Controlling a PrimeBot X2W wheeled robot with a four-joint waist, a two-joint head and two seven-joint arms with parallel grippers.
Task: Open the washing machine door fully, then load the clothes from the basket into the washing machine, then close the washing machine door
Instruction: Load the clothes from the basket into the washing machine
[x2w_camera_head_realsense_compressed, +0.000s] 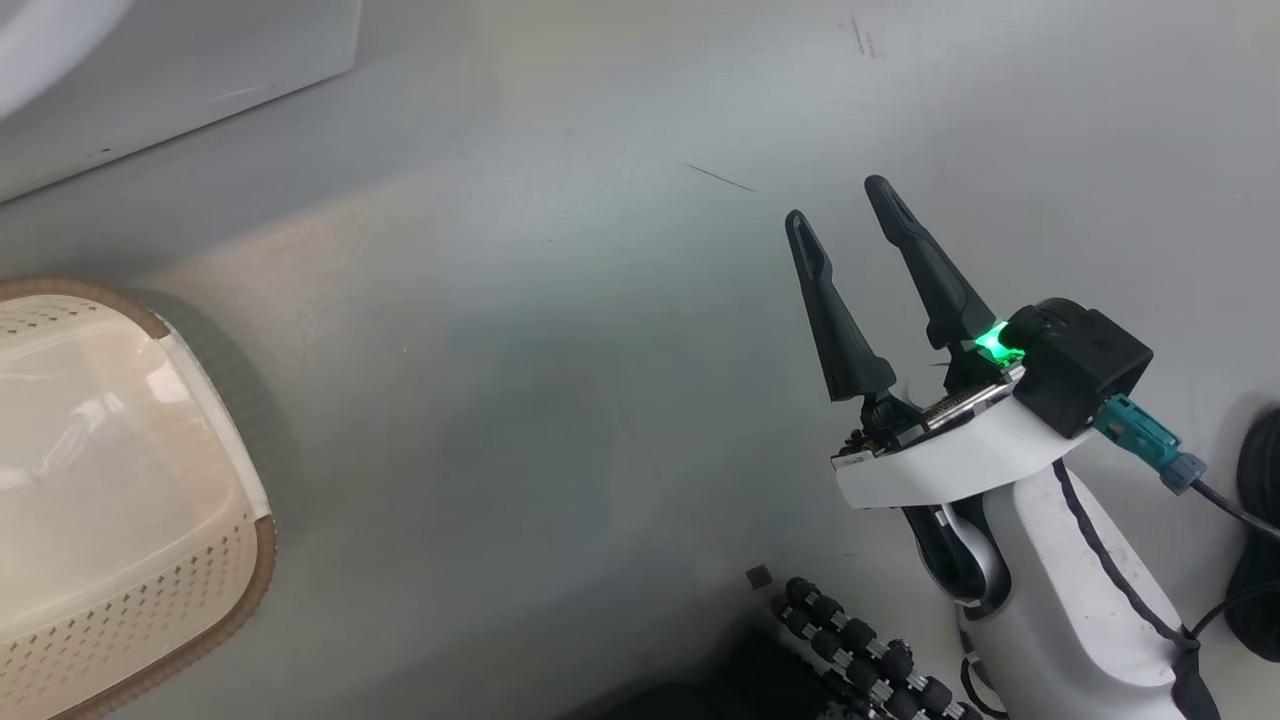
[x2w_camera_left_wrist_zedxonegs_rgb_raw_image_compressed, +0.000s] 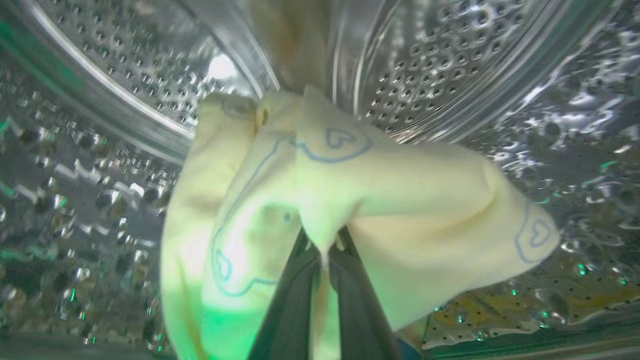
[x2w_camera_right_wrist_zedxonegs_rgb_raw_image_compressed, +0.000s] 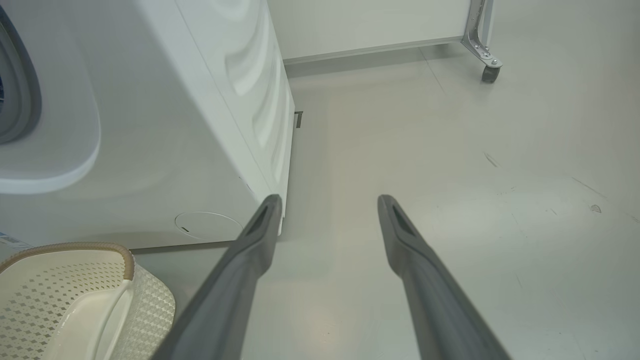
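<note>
Clothes (x2w_camera_left_wrist_zedxonegs_rgb_raw_image_compressed: 400, 200) are pale cream-yellow with thin blue outlined hearts. Drum (x2w_camera_left_wrist_zedxonegs_rgb_raw_image_compressed: 440, 55) is shiny silver, dotted all over with little holes. Basket (x2w_camera_head_realsense_compressed: 130, 600) is cream with a diamond-hole pattern and a brown rim. Washing machine (x2w_camera_right_wrist_zedxonegs_rgb_raw_image_compressed: 150, 125) is plain white, floor (x2w_camera_head_realsense_compressed: 550, 400) pale grey, right gripper (x2w_camera_head_realsense_compressed: 838, 200) black with a green glow.

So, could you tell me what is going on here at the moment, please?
The robot is loading laundry. Its left gripper is shut on a cream-yellow garment with blue outlines, held inside the steel drum of the washing machine. Its right gripper hangs open and empty above the floor, to the right of the basket, whose visible part looks empty.
</note>
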